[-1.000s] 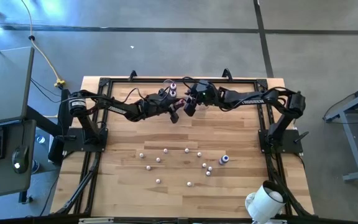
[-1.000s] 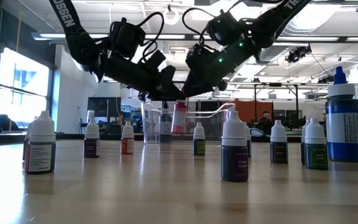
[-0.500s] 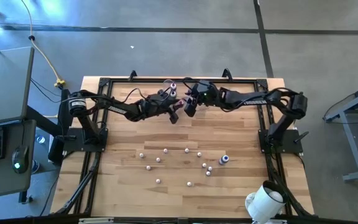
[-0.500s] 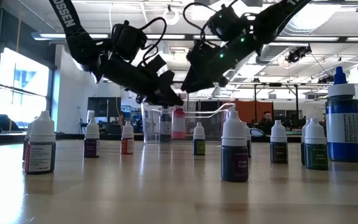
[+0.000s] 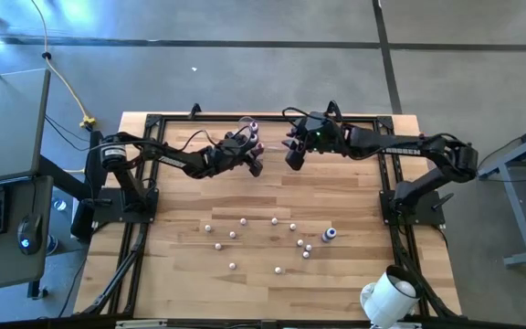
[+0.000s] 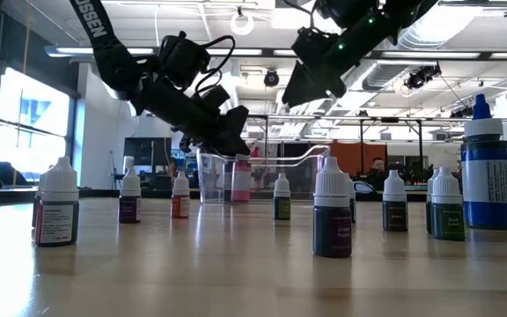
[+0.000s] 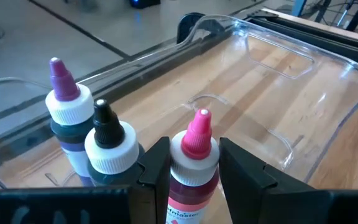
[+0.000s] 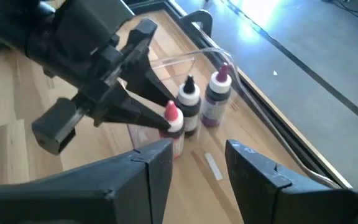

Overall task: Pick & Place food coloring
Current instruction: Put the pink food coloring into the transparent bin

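Wood planks make up the table (image 5: 190, 274), which stands on a grey floor with a desk to one side. From above, the left gripper (image 5: 255, 163) reaches over the clear tub (image 5: 242, 122) at the far edge, while the right gripper (image 5: 293, 158) hangs just beside it, apart from it and holding nothing. About a dozen small bottles (image 5: 243, 220) with white caps are scattered on the near half of the planks, and a blue bottle (image 5: 330, 234) stands at their right end. A white cylinder (image 5: 392, 294) sits at the near right corner. At table height, the loose bottles show dark, red and green bodies under white caps, standing upright in a loose row, with the tall blue one (image 6: 487, 167) at the right. Behind them the left gripper (image 6: 234, 141) points down into the tub (image 6: 262, 173), and the right gripper (image 6: 299, 86) is higher up. The left wrist camera shows its fingers (image 7: 155, 167) closed on a red bottle (image 7: 191, 168) with a pink tip, upright in the tub (image 7: 303, 68) beside a black-tipped bottle (image 7: 110, 146) and a purple-tipped bottle (image 7: 67, 124). The right wrist camera shows its own fingers (image 8: 160, 162) spread and empty, looking at the left gripper (image 8: 161, 113) holding the red bottle (image 8: 174, 127) next to the other two.
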Robot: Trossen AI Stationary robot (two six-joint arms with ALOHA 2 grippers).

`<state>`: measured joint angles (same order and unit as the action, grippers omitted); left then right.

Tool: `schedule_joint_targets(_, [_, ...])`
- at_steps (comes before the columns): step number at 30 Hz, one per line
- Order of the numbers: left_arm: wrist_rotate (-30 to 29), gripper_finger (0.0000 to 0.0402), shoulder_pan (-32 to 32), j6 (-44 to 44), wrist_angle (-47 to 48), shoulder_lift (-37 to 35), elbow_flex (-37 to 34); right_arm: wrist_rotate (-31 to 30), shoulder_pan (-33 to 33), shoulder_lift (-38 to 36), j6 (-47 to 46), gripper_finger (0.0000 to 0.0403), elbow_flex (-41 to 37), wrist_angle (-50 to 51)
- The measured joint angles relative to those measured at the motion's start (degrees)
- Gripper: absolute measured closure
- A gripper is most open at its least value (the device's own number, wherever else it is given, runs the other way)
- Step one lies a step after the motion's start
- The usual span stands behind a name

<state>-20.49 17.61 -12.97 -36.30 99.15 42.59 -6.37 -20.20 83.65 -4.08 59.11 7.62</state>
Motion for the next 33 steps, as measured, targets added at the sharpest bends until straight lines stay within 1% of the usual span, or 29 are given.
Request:
schedule_joint_targets(6, [1.3,0.0295,0.0,-0.28,0.76,-0.06,0.1,-0.85,-0.01,-0.08,0.0,0.0261,0.0,1.29])
schedule_joint_targets(15, [1.7,0.0294,0.0,0.73,2.25,-0.04,0.77,-0.98,-0.01,-0.08,0.0,0.0261,0.0,3.05])
schedule_joint_targets(18, [1.9,0.0281,0.0,0.85,2.44,-0.01,0.92,-0.98,-0.01,-0.08,0.0,0.0261,0.0,2.92])
schedule_joint_targets(23, [2.02,0.0238,-0.02,1.55,2.83,0.01,0.94,-0.97,-0.01,-0.08,0.0,0.0261,0.0,2.95])
schedule_joint_targets(25, [2.23,0.0228,-0.02,1.51,2.87,-0.13,0.93,-0.96,-0.01,-0.08,0.0,0.0261,0.0,3.21])
schedule_joint_targets(30, [6.74,0.0227,0.0,0.22,4.39,-2.25,0.68,-0.96,-0.01,-0.08,0.0,0.0261,-0.01,4.08])
schedule_joint_targets(33, [7.73,0.0232,-0.13,0.23,4.96,-4.56,0.7,-0.96,-0.01,-0.08,0.03,0.0261,-0.01,4.08])
